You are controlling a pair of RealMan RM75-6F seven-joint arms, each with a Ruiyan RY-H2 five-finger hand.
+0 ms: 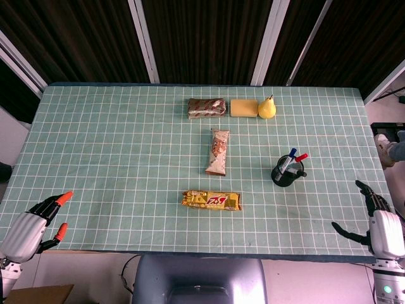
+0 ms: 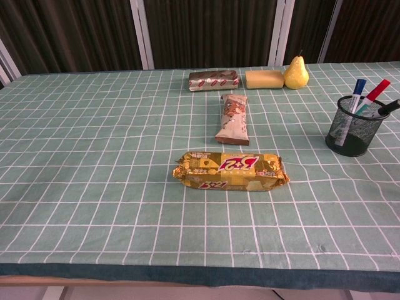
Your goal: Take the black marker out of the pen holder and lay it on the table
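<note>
The black marker (image 2: pixel 389 107) looks light, hard and smooth. Pinch its top, sticking out of the pen holder (image 2: pixel 355 128) near the tabletop's right edge. Right hand (image 1: pixel 381 221) and left hand (image 1: pixel 31 228) are open, holding nothing.

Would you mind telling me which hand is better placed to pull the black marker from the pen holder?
The right hand: it is open at the table's right edge, near the pen holder holding the black marker. The left hand sits at the far left corner.
</note>
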